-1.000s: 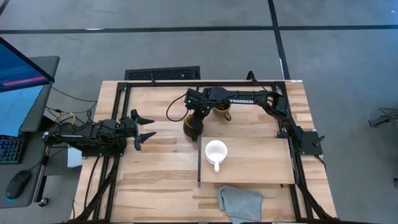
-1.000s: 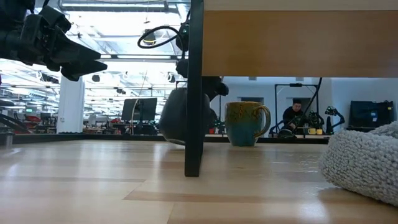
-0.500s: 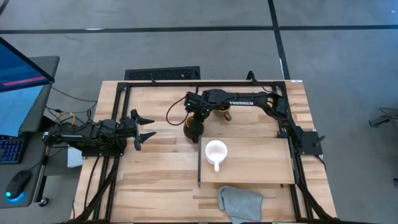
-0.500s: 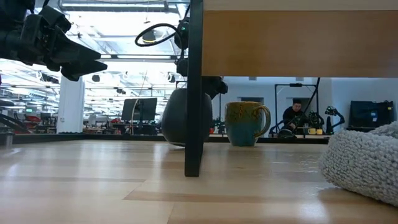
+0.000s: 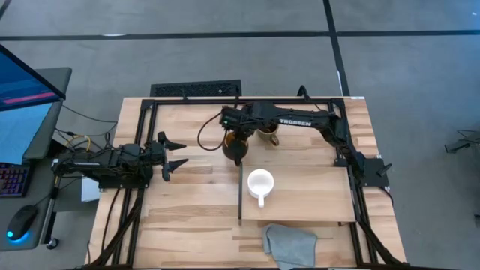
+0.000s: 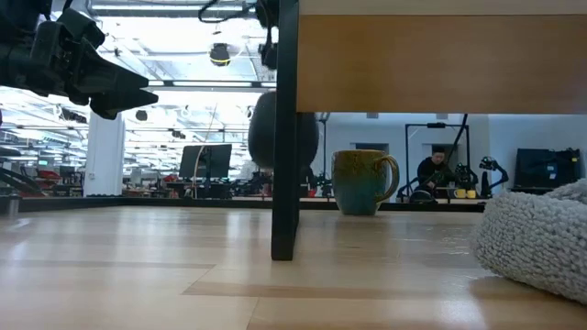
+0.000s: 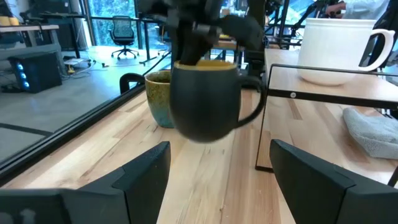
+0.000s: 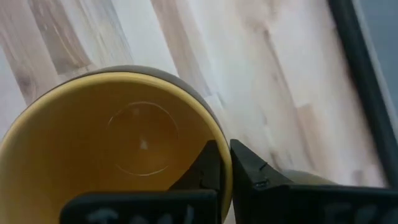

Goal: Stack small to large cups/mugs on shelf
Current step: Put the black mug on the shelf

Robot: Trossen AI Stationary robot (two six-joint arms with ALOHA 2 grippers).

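Note:
My right gripper [image 5: 238,133] is shut on the black mug [image 7: 205,99] with the yellow-orange inside [image 8: 118,143], above the table just beyond the shelf's far left corner. The olive-brown mug [image 5: 268,136] stands on the table right of it, and also shows in the low view [image 6: 364,181]. The small white mug [image 5: 260,182] stands upright on the light-wood shelf [image 5: 307,196]. In the low view the shelf's dark leg [image 6: 286,137] hides part of the black mug [image 6: 264,128]. My left gripper [image 5: 174,154] is open and empty over the table's left part. My right gripper pinches the black mug's rim [image 8: 225,149], one finger [image 8: 208,165] inside the mug and one [image 8: 252,168] outside. The fingers come from above, pointing down. The mug hangs nearly upright below them, lifted clear of the table, its handle [image 7: 254,106] toward the table's near side.
A grey cloth [image 5: 289,244] lies at the table's near edge, in front of the shelf. Bare wood lies between my left gripper and the shelf. A person [image 6: 433,170] sits in the room far behind the table.
My right gripper has gone up with the black mug and a little toward the table's far edge. The mug, which was low at the table and tilted, now hangs clear of it.

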